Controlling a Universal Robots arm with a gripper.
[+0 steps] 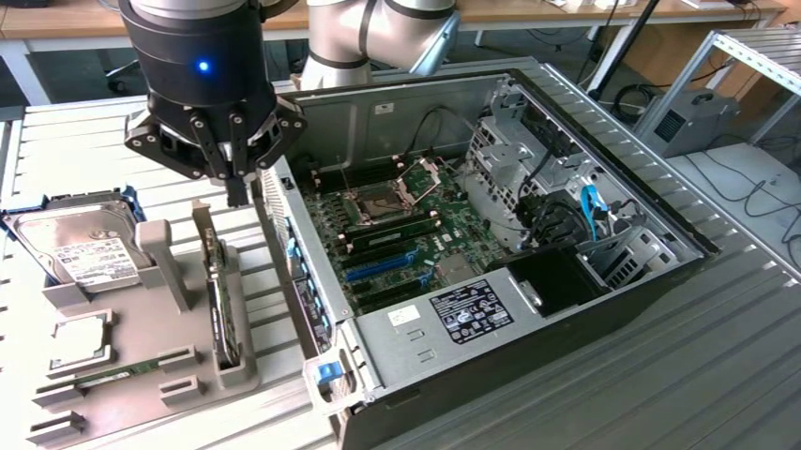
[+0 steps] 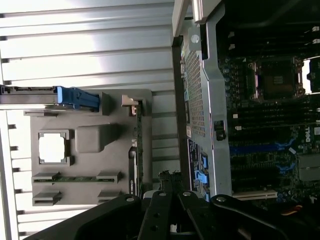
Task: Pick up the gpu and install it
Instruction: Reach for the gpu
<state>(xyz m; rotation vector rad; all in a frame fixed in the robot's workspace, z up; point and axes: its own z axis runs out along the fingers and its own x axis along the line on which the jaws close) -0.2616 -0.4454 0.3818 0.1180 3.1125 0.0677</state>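
The gpu (image 1: 223, 305) stands on its long edge in a slot of the grey parts holder (image 1: 150, 328), at the exterior view's left of the open computer case (image 1: 501, 309). In the wrist view the gpu (image 2: 136, 160) is a thin dark strip along the holder's (image 2: 95, 137) side. My gripper (image 1: 236, 192) hangs shut and empty well above the gap between the card and the case, close to the case's rear wall (image 1: 294, 244). The fingertips (image 2: 170, 177) are pressed together. The motherboard (image 1: 400, 225) lies bare inside the case, with blue expansion slots (image 1: 375, 267).
The holder also carries a silver hard drive (image 1: 82, 248) in a blue carrier, a processor (image 1: 82, 342) and a green memory stick (image 1: 113, 375). Cables and drive cages (image 1: 564, 206) fill the case's right side. The ribbed metal table (image 1: 701, 375) extends around everything.
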